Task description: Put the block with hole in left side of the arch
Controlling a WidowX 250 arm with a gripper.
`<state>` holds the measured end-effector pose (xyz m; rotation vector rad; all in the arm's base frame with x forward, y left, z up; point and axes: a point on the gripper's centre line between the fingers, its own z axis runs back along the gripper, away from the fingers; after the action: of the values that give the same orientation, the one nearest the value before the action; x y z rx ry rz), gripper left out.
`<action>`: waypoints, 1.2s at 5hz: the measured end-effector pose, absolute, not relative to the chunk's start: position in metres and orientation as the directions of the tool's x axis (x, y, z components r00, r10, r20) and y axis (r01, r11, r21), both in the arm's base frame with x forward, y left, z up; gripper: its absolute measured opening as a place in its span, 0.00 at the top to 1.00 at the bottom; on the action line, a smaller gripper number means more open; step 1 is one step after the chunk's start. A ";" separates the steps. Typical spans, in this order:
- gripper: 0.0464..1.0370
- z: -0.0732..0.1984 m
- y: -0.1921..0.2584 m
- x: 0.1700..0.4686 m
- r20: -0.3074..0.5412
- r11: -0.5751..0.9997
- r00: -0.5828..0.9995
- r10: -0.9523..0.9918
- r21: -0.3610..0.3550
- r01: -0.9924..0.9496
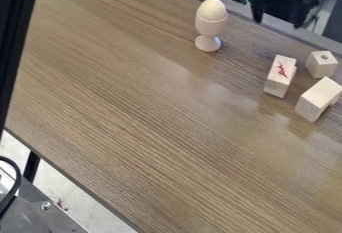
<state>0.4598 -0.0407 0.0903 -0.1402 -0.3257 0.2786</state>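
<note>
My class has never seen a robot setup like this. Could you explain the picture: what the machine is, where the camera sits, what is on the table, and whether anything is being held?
One fixed camera looks down at a slant on a wood-grained table. The dark machinery at the top edge appears to be the robot arm's gripper, its two fingers apart with nothing between them.

Near the top stands a white egg cup with an egg-shaped piece in it. To the right are three pale blocks: one with red marks, a small block with a hole in its top, and one with a notch low on its side, probably the arch.
</note>
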 end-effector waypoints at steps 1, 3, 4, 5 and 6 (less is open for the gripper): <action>0.04 0.091 -0.051 0.448 0.261 0.954 0.924 0.280 -0.187 -0.236; 0.04 0.080 -0.079 0.431 0.187 0.961 0.959 0.211 -0.218 -0.169; 0.04 0.081 -0.096 0.428 0.187 0.970 0.971 0.152 -0.218 -0.110; 0.04 0.074 -0.104 0.429 0.152 0.977 0.981 0.118 -0.197 -0.087; 0.04 0.055 -0.097 0.433 0.086 0.987 0.991 0.107 -0.133 -0.095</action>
<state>0.4327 -0.0973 0.0549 -0.1291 -0.0927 0.1012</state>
